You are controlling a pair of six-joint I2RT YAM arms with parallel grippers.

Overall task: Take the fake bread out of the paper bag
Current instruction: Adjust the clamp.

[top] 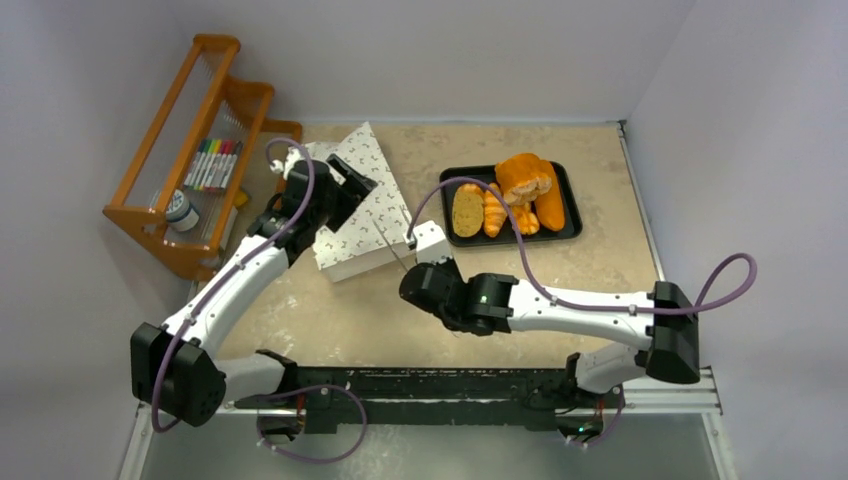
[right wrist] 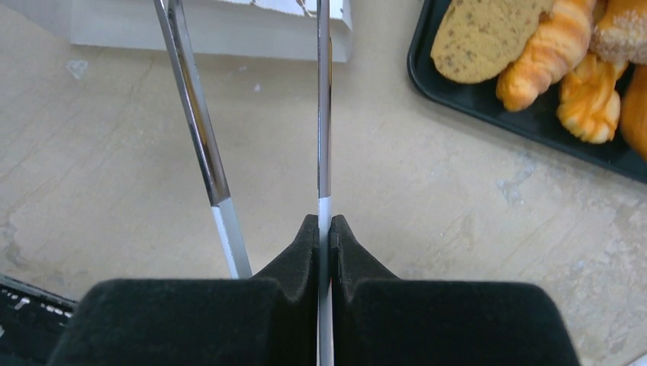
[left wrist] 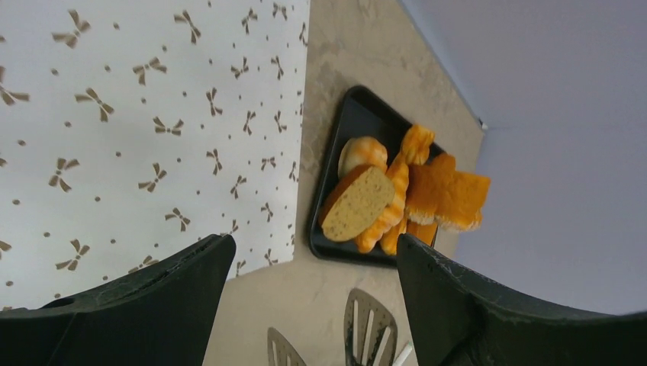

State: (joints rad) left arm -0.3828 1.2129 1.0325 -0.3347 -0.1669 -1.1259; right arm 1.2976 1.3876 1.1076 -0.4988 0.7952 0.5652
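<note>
**Bread in the tray, bag under the left hand**

The bread (top: 515,190) lies in the black tray (top: 560,235) on the far right part of the bench (top: 340,320) – a tan slice, ridged croissants and bigger orange loaves, piled close and touching each other. The bag (top: 365,205) lies flat on the far left part, near the tray but apart from it, with a strip of bare bench between them. If any bread is inside the bag, I cannot tell.

The left hand (left wrist: 313,248) is over the bag. Its fingers are apart and nothing is between them.

The right hand (right wrist: 326,225) is well above the bench, between bag and tray, just before the near edge of the bag. Its fingers are pressed together on one arm of metal tongs (right wrist: 323,114) – the other arm stands free beside it, and the tips point toward the bag.
</note>
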